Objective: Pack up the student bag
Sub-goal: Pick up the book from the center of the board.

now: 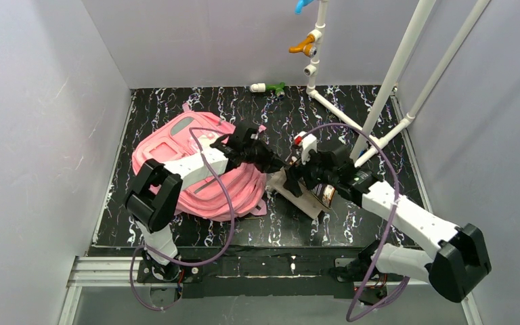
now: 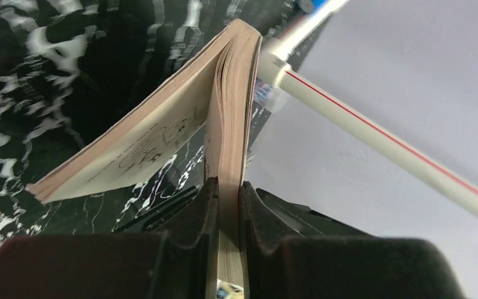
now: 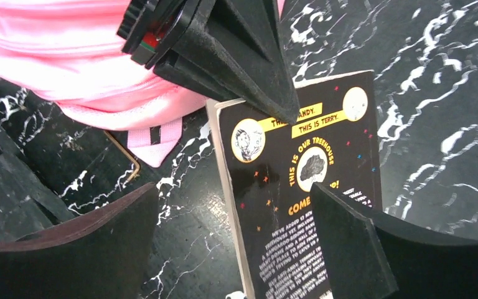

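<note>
The pink student bag (image 1: 189, 166) lies at the left of the black marbled mat, also seen in the right wrist view (image 3: 68, 62). A paperback book (image 1: 305, 200) is held up just right of it, half open in a V (image 2: 162, 131). My left gripper (image 2: 229, 199) reaches over the bag and is shut on the raised part of the book, a sheaf of pages. In the right wrist view the book's black back cover (image 3: 299, 187) with yellow lettering stands up. My right gripper (image 3: 224, 240) stands open around the cover's left edge, its fingers (image 3: 348, 249) wide apart.
A white pipe frame (image 1: 393, 74) with an orange valve (image 1: 305, 46) rises at the back right. A green and white fitting (image 1: 269, 87) lies by the back wall. A flat dark thing with a copper rim (image 3: 109, 163) lies beside the bag's strap end (image 3: 155, 140).
</note>
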`<action>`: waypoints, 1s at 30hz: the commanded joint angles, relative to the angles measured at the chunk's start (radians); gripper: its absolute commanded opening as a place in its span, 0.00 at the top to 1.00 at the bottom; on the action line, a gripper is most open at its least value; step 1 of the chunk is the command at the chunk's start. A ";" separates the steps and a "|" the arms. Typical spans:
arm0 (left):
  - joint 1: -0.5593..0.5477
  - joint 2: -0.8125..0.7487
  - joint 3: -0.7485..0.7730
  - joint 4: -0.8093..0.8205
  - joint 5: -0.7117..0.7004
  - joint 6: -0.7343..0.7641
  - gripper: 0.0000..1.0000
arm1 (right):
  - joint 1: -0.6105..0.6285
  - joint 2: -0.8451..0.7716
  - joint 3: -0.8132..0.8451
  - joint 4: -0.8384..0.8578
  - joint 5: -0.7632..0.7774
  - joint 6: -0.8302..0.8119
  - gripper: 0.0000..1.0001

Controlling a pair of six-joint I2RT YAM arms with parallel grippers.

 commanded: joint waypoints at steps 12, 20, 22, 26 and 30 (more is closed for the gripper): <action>0.140 -0.405 0.102 0.039 0.197 0.758 1.00 | 0.001 -0.223 0.307 -0.177 0.299 0.439 0.02; 0.368 -0.608 0.112 -0.072 0.490 0.790 1.00 | -0.066 -0.128 0.243 0.124 -0.041 0.436 0.02; 0.403 -0.642 0.106 -0.083 0.534 0.765 1.00 | -0.103 -0.118 0.198 0.264 -0.169 0.462 0.01; 0.421 -0.688 0.103 -0.082 0.598 0.715 1.00 | -0.172 -0.098 0.162 0.418 -0.321 0.449 0.02; 0.430 -0.711 0.093 -0.034 0.629 0.665 1.00 | -0.255 -0.047 0.127 0.653 -0.554 0.553 0.02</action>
